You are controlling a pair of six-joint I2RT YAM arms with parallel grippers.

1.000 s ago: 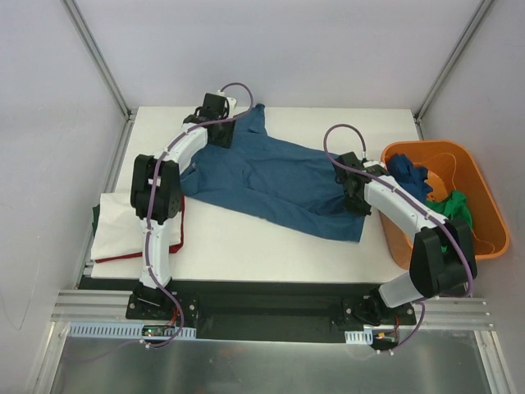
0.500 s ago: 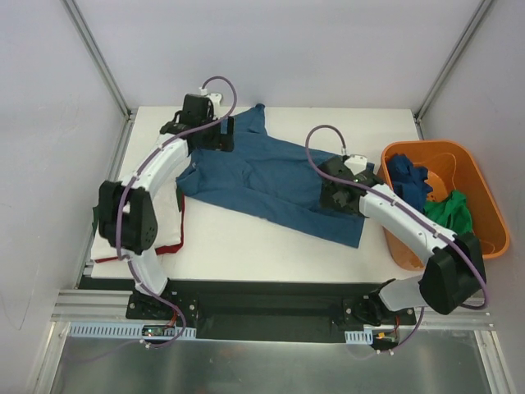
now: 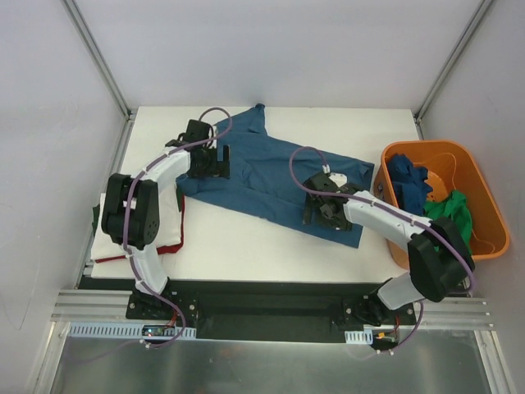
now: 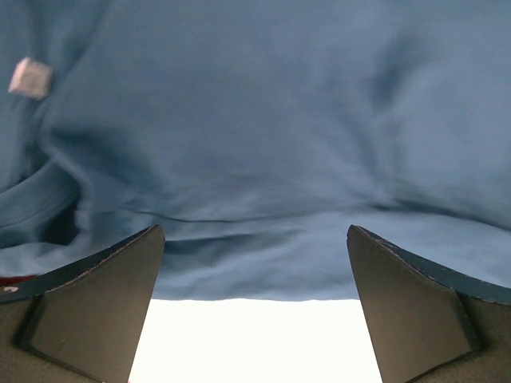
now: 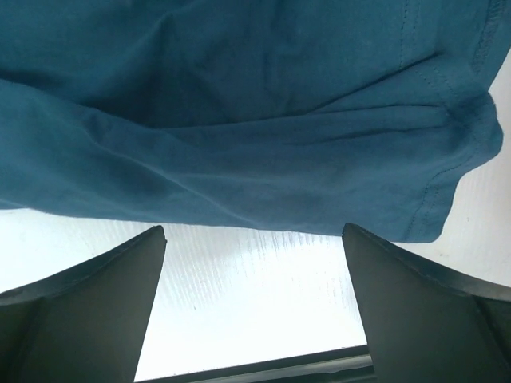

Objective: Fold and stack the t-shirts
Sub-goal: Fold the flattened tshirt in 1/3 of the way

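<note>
A blue t-shirt point(image 3: 271, 176) lies spread out, slanting across the white table point(image 3: 246, 250). My left gripper point(image 3: 217, 160) hovers open over its left part. In the left wrist view, the fabric point(image 4: 255, 120) with a small white label point(image 4: 30, 77) fills the frame above the fingers point(image 4: 96, 303), and its near edge runs between them. My right gripper point(image 3: 314, 212) stands open at the shirt's near right edge. The right wrist view shows the hem point(image 5: 239, 120) just beyond the open fingers point(image 5: 415, 311), with bare table between them. Neither gripper holds anything.
An orange basket point(image 3: 484, 205) at the right holds a crumpled blue shirt point(image 3: 408, 176) and a green one point(image 3: 449, 209). At the table's left edge a folded white shirt point(image 3: 123, 234) lies on a red one point(image 3: 178, 222).
Both grippers have opened and let go of the blue shirt. The left one drew back from the far edge, and the right one moved left and nearer. The shirt has settled on the table.
</note>
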